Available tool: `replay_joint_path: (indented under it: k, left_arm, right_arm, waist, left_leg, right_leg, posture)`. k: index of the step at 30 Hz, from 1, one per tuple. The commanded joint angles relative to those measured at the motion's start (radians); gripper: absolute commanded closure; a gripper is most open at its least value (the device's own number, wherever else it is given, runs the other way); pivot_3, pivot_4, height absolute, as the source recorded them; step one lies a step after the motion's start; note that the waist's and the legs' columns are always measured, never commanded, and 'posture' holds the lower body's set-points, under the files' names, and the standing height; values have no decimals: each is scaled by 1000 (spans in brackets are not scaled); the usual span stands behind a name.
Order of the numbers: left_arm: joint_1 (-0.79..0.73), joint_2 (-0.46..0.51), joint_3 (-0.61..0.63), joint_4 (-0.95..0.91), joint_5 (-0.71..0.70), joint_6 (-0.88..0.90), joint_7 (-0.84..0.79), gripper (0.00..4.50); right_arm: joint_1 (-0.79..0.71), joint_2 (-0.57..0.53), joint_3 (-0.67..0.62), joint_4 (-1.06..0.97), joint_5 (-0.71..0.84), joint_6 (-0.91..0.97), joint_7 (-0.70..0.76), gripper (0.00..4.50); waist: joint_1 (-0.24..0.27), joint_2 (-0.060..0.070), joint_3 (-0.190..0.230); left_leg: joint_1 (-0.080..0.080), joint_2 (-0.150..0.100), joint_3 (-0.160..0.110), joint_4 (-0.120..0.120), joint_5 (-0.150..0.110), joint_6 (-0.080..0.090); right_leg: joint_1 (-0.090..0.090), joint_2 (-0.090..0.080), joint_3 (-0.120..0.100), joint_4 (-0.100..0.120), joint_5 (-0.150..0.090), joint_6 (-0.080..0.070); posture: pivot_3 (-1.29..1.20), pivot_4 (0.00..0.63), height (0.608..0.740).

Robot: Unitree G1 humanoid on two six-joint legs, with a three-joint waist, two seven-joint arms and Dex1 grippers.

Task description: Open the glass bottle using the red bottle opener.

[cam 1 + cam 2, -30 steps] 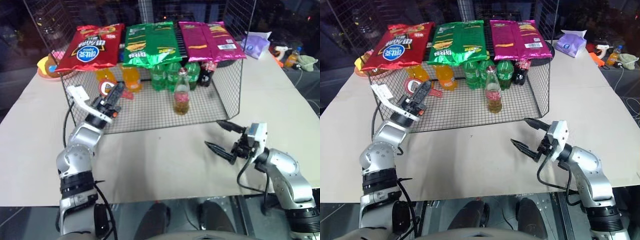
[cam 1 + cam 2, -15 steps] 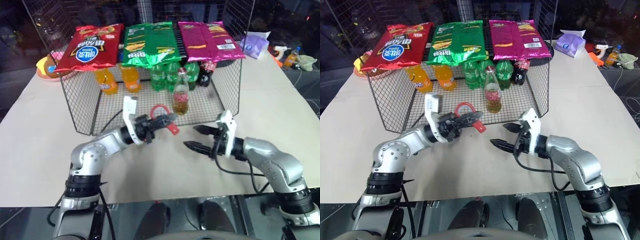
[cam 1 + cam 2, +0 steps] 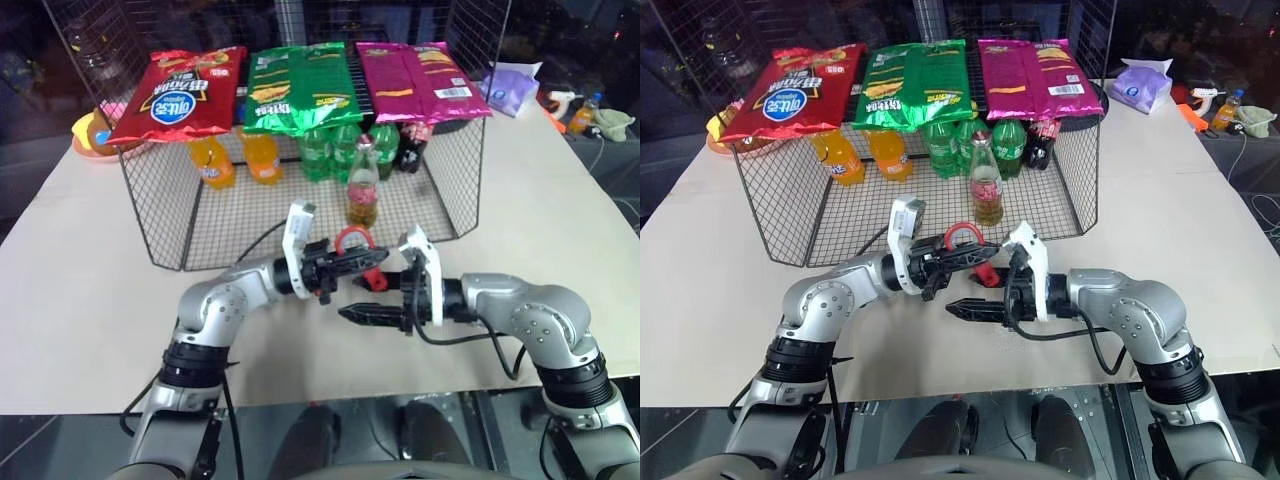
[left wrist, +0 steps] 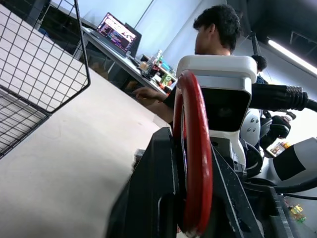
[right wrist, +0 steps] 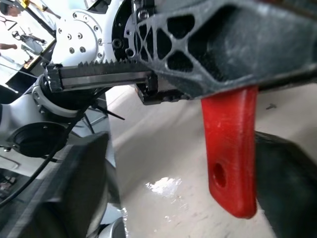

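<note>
1. Gripping the red bottle opener (image 3: 356,254), my left pincer (image 3: 352,266) is clamped shut on it, ring end up and handle hanging below the fingers.
2. My right pincer (image 3: 378,297) points toward the left one, its jaws parted; the opener's handle (image 5: 229,157) hangs between its two fingers (image 3: 372,315), and I cannot tell whether either touches it.
3. Both pincers meet above the table (image 3: 90,270), in front of the wire cage (image 3: 160,215).
4. Inside the cage the glass bottle (image 3: 362,187) stands upright near its open front, cap on, just behind my pincers and untouched.
5. Behind it stand green bottles (image 3: 330,152), orange bottles (image 3: 238,158) and a dark one (image 3: 410,146).
6. Three snack bags lie on the cage roof: red (image 3: 182,92), green (image 3: 303,87), magenta (image 3: 418,80).
7. A person (image 4: 214,30) sits at a desk with a laptop (image 4: 118,32), seen in my left wrist view.
</note>
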Motion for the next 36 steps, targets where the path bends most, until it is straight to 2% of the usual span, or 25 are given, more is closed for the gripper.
replay_joint_path:
  k: [1, 2, 4, 6, 22, 28, 29, 32, 36]
  left_arm:
    - [4, -5, 0, -8, 9, -12, -17, 4500]
    - [5, -4, 0, -8, 12, -13, -20, 4500]
    - [10, 1, -1, -8, 16, -12, -27, 4500]
    - [16, 7, -1, -12, 14, -7, -35, 4500]
    - [36, 29, -36, -14, 43, -11, -70, 4500]
    - [32, 3, -37, 5, 105, -107, -51, 4500]
    - [33, 3, -39, 8, 109, -113, -54, 3730]
    - [33, -1, -37, 14, 121, -122, -57, 2589]
    - [31, -14, -25, 25, 131, -119, -39, 661]
  right_arm:
    - [-23, -13, -25, -43, 43, 15, 11, 2214]
    - [-25, -22, -26, -41, 44, 18, 15, 2563]
    - [-31, -38, -27, -32, 42, 20, 22, 3693]
    - [-36, -51, -31, -22, 38, 16, 28, 4416]
    - [-53, -61, -21, 13, 7, -6, 32, 4416]
    - [-57, -53, -21, 11, 0, -11, 22, 4416]
    - [-57, -51, -21, 13, -2, -13, 19, 4500]
    - [-56, -47, -23, 15, -7, -20, 13, 4500]
    - [-46, -43, -32, 14, -14, -34, 4, 4500]
  waist:
    - [0, 0, 0]
    - [1, 0, 0]
    - [0, 0, 0]
    - [0, 0, 0]
    - [0, 0, 0]
    - [0, 0, 0]
    - [0, 0, 0]
    - [0, 0, 0]
    - [1, 0, 0]
  left_leg:
    - [0, 0, 0, 0, 0, 0]
    - [0, 0, 0, 0, 0, 0]
    - [0, 0, 0, 0, 0, 0]
    - [0, 0, 0, 0, 0, 0]
    - [-3, 0, 0, 0, 0, 0]
    - [-3, 0, 0, 0, 0, 0]
    - [-3, 0, 0, 0, 0, 0]
    - [-3, 0, 0, 0, 0, 0]
    - [-12, 0, 0, 3, 0, 0]
  right_leg:
    - [0, 0, 0, 0, 0, 0]
    - [0, 0, 0, 0, 0, 0]
    - [0, 0, 0, 0, 0, 0]
    - [0, 0, 0, 0, 0, 0]
    - [-3, 0, 0, 0, 0, 0]
    - [-3, 0, 0, 0, 0, 0]
    - [-3, 0, 0, 0, 0, 0]
    - [-4, 0, 0, 0, 0, 0]
    - [-12, 0, 0, 2, 0, 0]
  posture:
    - [0, 150, 740]
    - [0, 150, 740]
    - [0, 150, 740]
    - [0, 150, 740]
    - [0, 150, 740]
    - [0, 150, 740]
    - [0, 150, 740]
    - [0, 150, 740]
    - [0, 150, 740]
